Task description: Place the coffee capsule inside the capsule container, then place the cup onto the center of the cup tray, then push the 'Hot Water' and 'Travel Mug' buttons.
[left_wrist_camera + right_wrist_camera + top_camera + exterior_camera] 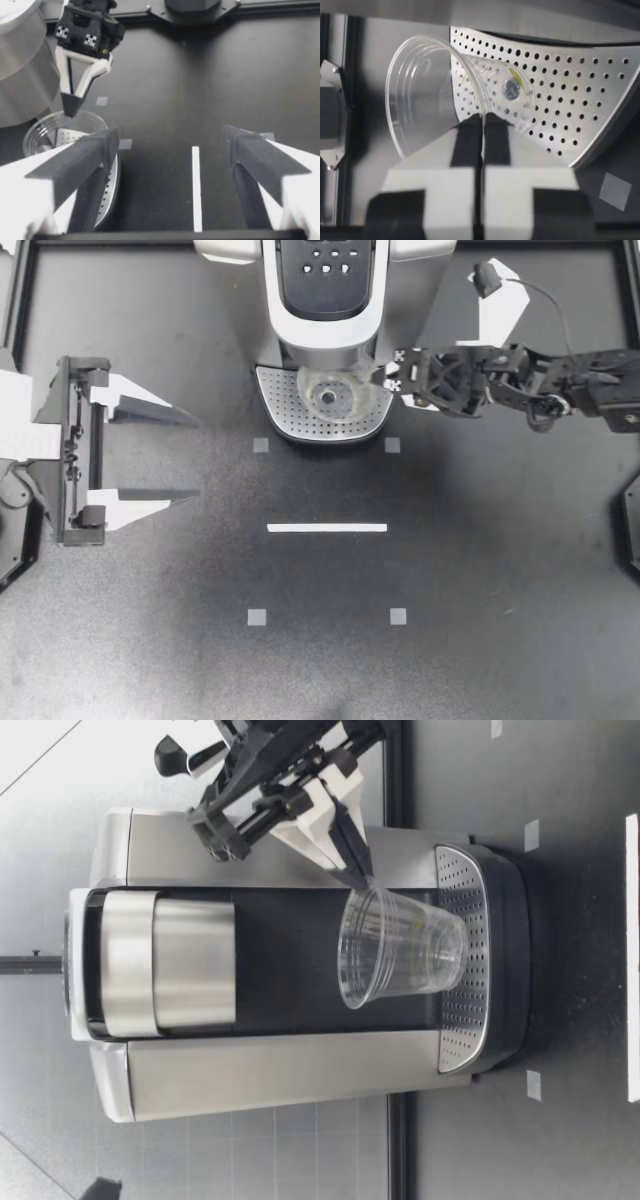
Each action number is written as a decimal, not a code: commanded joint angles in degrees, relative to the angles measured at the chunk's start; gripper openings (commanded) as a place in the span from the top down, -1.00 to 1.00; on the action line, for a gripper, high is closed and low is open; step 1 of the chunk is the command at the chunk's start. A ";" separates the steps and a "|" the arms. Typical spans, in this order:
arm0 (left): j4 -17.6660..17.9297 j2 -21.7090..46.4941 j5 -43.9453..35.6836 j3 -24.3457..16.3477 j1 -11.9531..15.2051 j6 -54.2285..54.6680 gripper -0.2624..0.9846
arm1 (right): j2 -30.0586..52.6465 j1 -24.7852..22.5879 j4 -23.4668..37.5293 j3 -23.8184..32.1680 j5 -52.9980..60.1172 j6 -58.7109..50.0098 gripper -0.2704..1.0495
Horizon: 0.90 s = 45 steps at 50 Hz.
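On the perforated tray (pixel 285 418) of the coffee machine (pixel 325 280) sits a clear cup (pixel 328 397), slightly tilted, its wall pinched near the rim between the clenched jaws of my right gripper (pixel 386 376). Well apart, at the left side of the desk (pixel 480 570), my left gripper (pixel 190 458) hovers with jaws released.

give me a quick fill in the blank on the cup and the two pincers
My right pincer is shut on the cup's ____.
My left pincer is ____.
The cup is over the machine's perforated ____.
Missing: rim; open; tray.
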State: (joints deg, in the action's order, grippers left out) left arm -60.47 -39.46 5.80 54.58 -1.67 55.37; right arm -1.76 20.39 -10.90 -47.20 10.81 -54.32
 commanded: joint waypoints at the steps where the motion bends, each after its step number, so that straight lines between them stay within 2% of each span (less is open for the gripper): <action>1: -0.09 -0.70 -0.35 -0.44 0.18 0.00 -0.65 | -0.53 -0.18 0.18 1.41 0.35 0.09 0.57; 17: 0.00 -1.23 -0.35 -0.35 0.18 0.00 -0.65 | -0.35 -0.18 0.18 1.85 0.09 0.00 0.56; 28: -0.09 -1.23 -0.35 -0.09 0.18 0.00 -0.65 | -0.18 -0.18 0.26 2.46 0.00 0.09 0.47; 45: -0.09 -1.41 -0.35 0.18 0.18 0.00 -0.65 | -0.18 -0.18 1.05 2.81 -0.97 0.00 -0.01</action>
State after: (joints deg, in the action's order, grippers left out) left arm -60.47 -40.52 5.80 55.37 -1.67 55.37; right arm -1.23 20.39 -9.93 -45.88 10.02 -54.40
